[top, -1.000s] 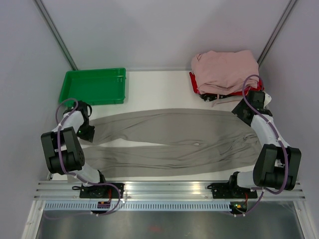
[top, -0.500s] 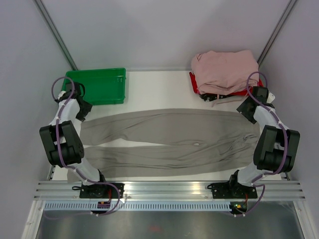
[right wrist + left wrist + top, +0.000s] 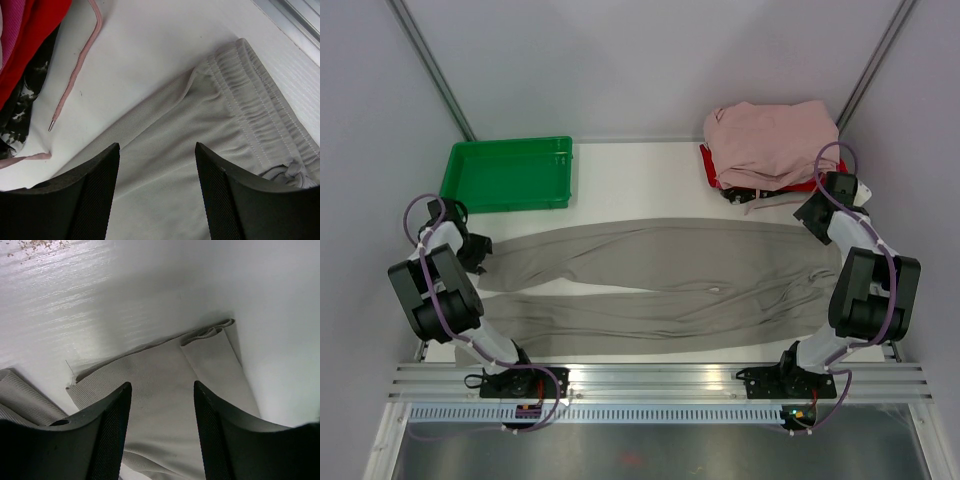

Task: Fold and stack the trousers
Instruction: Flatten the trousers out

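Soft, light trousers [image 3: 650, 280] should sag; left claw [image 3: 161, 390], released, hovers over a leg hem [image 3: 207, 335], right claw [image 3: 156, 150] likewise over the waistband [image 3: 260, 105]: sensible holds.

Taupe trousers [image 3: 660, 280] flat across table, legs left, waistband right.

white table [image 3: 640, 190], pale grey walls [image 3: 650, 60] (metal struts [image 3: 432, 70] in corners), aluminium rail [image 3: 660, 376] along near edge

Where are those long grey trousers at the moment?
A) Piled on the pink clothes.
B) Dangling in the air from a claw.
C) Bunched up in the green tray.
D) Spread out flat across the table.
D: the trousers lie flat on the table, waistband right, legs running left.
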Robot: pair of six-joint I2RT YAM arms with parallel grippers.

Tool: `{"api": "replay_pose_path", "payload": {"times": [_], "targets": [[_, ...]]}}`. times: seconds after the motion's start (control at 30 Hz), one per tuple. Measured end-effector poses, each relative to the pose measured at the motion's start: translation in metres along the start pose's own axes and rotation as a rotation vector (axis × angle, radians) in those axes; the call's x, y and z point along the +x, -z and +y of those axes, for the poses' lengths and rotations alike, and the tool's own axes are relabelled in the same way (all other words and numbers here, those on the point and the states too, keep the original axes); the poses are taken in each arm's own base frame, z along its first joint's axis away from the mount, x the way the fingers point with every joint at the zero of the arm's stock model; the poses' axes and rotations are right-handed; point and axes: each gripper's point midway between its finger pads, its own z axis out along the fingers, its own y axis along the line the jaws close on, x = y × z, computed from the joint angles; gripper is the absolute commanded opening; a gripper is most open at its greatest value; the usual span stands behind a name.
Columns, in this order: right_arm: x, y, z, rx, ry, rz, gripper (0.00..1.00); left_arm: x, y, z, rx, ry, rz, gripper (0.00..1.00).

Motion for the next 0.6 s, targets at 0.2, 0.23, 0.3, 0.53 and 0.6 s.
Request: {"api": "replay_pose_path", "payload": {"times": [0.2, 0.23, 0.3, 0.53, 0.6], "targets": [[0.003, -0.007, 0.002, -0.008, -0.001, 0.008, 0.69, -0.01, 0.006, -0.014, 0.082, 0.016, -0.043, 0.56], [0.004, -0.008, 0.002, -0.008, 0.0, 0.011, 0.69, -0.011, 0.005, -0.016, 0.091, 0.018, -0.049, 0.55], [0.005, -0.01, 0.002, -0.004, 0.001, 0.017, 0.69, -0.012, 0.004, -0.017, 0.098, 0.024, -0.054, 0.52], [-0.002, -0.012, 0.006, -0.003, 0.011, 0.017, 0.68, -0.018, 0.003, -0.022, 0.123, 0.041, -0.077, 0.45], [-0.004, -0.013, 0.007, -0.003, 0.014, 0.016, 0.68, -0.019, 0.002, -0.023, 0.125, 0.043, -0.08, 0.45]]}}
